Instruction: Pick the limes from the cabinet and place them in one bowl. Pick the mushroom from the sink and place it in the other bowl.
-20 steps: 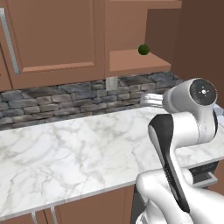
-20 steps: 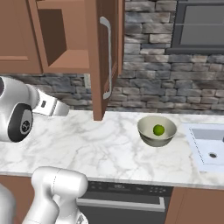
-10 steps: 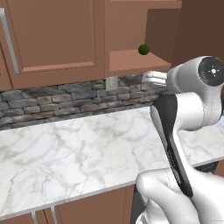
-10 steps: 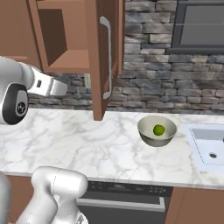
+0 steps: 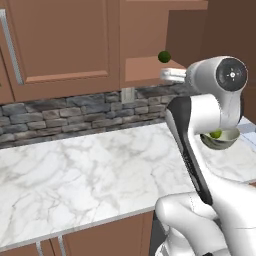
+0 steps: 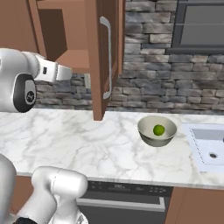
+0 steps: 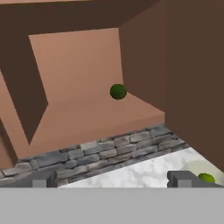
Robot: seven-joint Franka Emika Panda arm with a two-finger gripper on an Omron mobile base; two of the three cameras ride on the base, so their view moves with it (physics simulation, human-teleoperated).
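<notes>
- While one bright lime (image 6: 159, 130) already lies in the cream-grey bowl (image 6: 148, 135), the darker lime (image 7: 118, 91) sits on the shelf of the open cabinet (image 7: 78, 65), towards the shelf's back right corner, close by the side wall.
- In the left base view the same dark lime (image 5: 164, 56) shows at the shelf's back edge line, just up and left of the robot's hand.
- The bowl stands on the marble bench (image 6: 78, 144) near its right end, just beside the sink (image 6: 209, 146); the cabinet door (image 6: 105, 52) hangs open above the bench.
- The step in hand, as I judge it, is fetching the second lime: the first half of the lime job looks done, and the mushroom part is not yet begun.
- The gripper (image 7: 113, 179) points into the cabinet from below and in front of the shelf, well apart from the lime; its fingertips (image 7: 43, 179) rise at the bottom of the hand view with the stone backsplash (image 7: 105, 153) between them.
- The jaws stand spread wide, holding and touching nothing.
- The next move likely calls for rising to shelf level, reaching in past the front edge and straddling the lime without nudging the ball so that it rolls against the wall.
</notes>
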